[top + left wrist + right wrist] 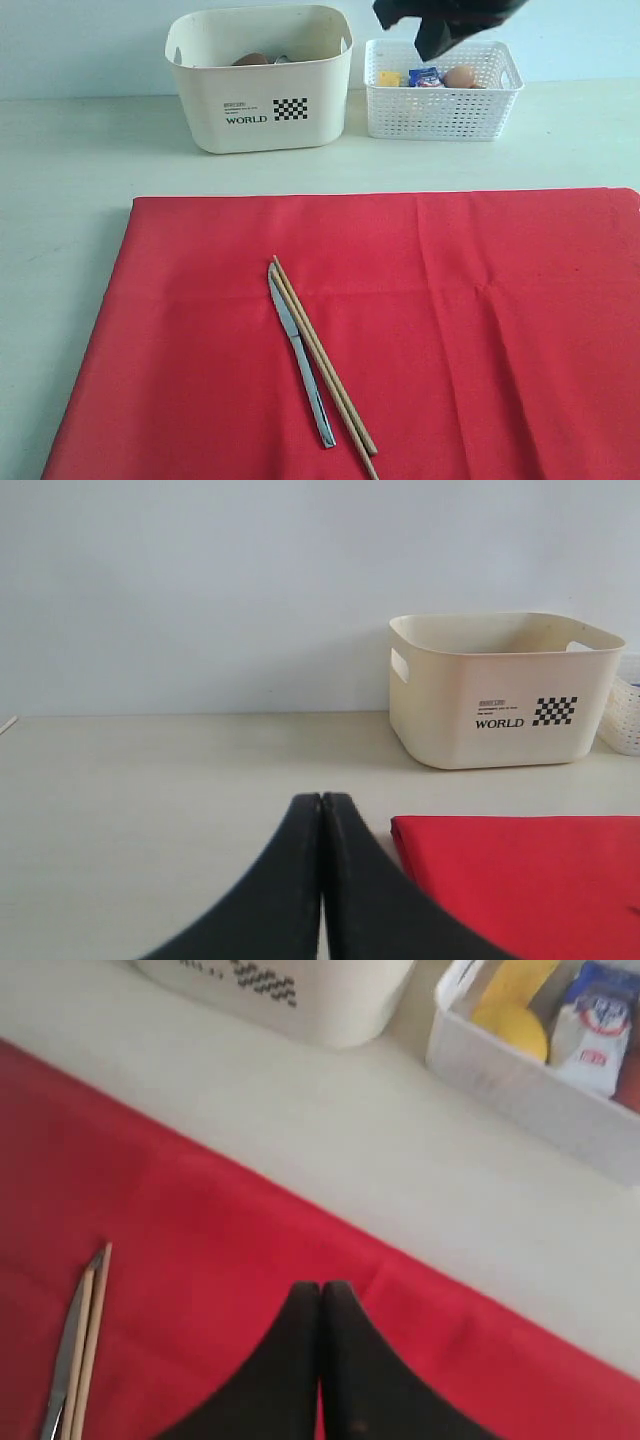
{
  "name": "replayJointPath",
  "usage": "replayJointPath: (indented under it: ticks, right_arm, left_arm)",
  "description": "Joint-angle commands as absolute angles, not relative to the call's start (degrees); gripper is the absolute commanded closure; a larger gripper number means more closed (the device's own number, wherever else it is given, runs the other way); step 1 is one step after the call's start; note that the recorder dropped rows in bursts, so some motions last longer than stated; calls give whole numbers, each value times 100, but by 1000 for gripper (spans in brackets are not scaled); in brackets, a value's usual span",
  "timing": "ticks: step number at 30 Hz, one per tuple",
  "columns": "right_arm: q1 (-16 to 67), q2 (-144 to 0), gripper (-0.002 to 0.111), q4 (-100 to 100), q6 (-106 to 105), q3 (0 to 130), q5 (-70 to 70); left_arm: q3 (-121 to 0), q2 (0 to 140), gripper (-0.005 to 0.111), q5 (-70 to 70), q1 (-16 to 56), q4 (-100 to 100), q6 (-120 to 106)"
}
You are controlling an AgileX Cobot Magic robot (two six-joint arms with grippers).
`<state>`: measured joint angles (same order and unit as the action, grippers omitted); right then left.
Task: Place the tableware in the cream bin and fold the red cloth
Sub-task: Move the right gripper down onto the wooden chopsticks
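Your left gripper [321, 806] and right gripper [321, 1292] both sit pinched closed, empty; silver table knife [300, 360], wooden chopsticks [323, 355] lie on red cloth [470, 330].

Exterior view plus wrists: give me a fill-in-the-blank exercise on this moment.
The silver table knife and wooden chopsticks lie on the ____ cloth.
The cream bin bears the black word ____.
In the exterior view, the white lattice basket stands ____ of the cream bin.
The left claw and right claw are both ____.
Answers: red, WORLD, right, shut.
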<state>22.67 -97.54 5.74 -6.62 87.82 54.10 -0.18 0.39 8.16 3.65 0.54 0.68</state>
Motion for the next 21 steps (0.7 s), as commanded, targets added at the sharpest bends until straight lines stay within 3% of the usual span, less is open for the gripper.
replayJointPath:
  ticks: [1, 11, 21]
  right_arm:
    - [2334, -9456, 108, 898, -903, 8032, 5309]
    - [3442, -9397, 108, 880, -881, 6828, 4692]
    - [4245, -9539, 108, 893, -688, 6436, 4394]
  left_arm:
    - [0, 0, 106, 804, 411, 124, 83]
    - [0, 0, 106, 804, 411, 124, 83]
    - [0, 0, 106, 804, 411, 124, 83]
